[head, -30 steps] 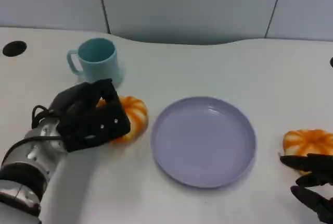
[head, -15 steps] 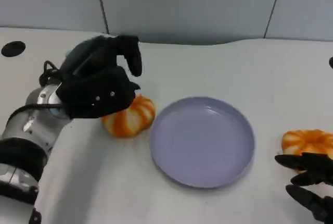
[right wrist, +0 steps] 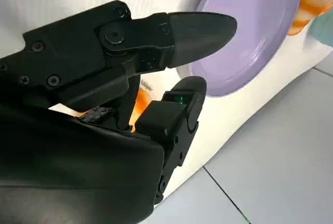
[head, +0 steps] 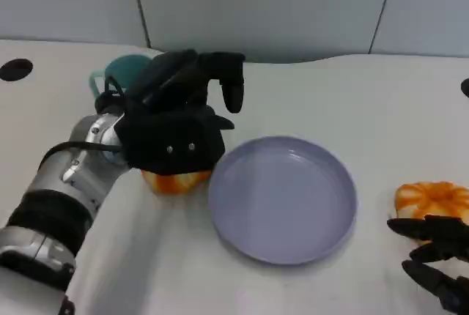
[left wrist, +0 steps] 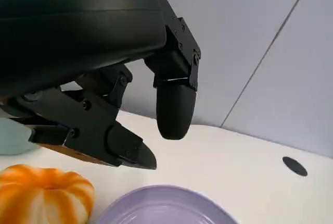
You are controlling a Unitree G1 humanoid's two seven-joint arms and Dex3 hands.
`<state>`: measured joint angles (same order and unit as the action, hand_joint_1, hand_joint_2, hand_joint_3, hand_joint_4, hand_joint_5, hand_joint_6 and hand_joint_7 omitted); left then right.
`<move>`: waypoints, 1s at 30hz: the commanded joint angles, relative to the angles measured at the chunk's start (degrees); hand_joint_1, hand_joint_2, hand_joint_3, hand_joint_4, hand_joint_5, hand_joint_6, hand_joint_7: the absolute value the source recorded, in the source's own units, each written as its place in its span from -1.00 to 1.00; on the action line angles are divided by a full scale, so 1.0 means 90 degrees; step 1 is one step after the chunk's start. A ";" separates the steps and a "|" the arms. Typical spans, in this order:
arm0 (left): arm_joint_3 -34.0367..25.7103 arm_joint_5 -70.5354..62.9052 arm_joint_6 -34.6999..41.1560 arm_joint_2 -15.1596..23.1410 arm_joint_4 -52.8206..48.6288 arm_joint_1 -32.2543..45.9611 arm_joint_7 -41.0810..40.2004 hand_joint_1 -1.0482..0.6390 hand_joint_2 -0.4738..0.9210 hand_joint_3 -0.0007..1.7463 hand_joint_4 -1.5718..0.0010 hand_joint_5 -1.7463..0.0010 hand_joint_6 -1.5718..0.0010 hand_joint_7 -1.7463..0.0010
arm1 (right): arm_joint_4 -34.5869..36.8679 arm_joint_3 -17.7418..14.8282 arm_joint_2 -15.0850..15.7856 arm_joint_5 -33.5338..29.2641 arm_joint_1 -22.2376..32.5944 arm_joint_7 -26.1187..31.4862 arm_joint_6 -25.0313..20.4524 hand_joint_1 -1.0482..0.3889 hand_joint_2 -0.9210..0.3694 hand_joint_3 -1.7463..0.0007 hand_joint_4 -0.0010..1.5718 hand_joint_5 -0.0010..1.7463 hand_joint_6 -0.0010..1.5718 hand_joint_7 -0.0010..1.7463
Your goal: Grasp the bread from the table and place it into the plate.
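Right now the left hand (head: 179,128) hangs over the left bread (head: 174,181), just left of the plate (head: 282,198). Its fingers (head: 233,84) are nearly closed and arched forward, and in the left wrist view nothing sits between them; the bread (left wrist: 44,198) lies below on the table (head: 344,95), apart from the fingertips. I judge the hand is placed above the bread so it can open, come down and close around it, but from the head view I cannot tell whether the palm touches the bread, since the hand covers most of it.

A second bread (head: 432,199) lies at the right, near the plate's right rim, with the right hand (head: 436,256) just at its near side, fingers apart and gripping nothing. That hand seems parked beside its bread, ready in turn.

The plate holds nothing, so no bread is placed yet. A teal cup (head: 117,77) stands at the far left, partly behind the left hand.

I can read no brand, label or writing on anything.
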<state>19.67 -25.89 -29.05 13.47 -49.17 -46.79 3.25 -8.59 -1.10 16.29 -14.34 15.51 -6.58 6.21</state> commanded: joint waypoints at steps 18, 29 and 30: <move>0.1338 -0.2149 0.2604 0.1211 0.2297 -0.0285 0.3245 -0.73 0.82 -0.99 0.91 0.63 0.73 1.00 | -0.0060 -0.0050 0.0069 -0.0052 0.0091 0.0040 0.0026 0.15 -1.00 0.63 -0.15 -0.18 0.06 -0.99; 0.1459 -0.2178 0.3061 0.0843 0.1299 -0.0305 0.2966 -0.71 0.80 -0.99 0.97 0.65 0.78 1.00 | -0.0154 -0.0081 0.0071 -0.0018 0.0143 0.0014 -0.0034 0.13 -1.00 0.63 -0.15 -0.17 0.06 -0.99; 0.1481 -0.2188 0.3081 0.0797 0.1140 -0.0334 0.2938 -0.72 0.81 -0.99 0.97 0.65 0.78 1.00 | -0.0182 -0.0085 0.0069 -0.0016 0.0157 0.0008 -0.0059 0.13 -1.00 0.63 -0.16 -0.18 0.06 -0.99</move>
<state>32.37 -45.42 -1.58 21.17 -35.80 -49.35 30.81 -9.51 -1.15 16.30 -14.74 16.44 -6.60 5.91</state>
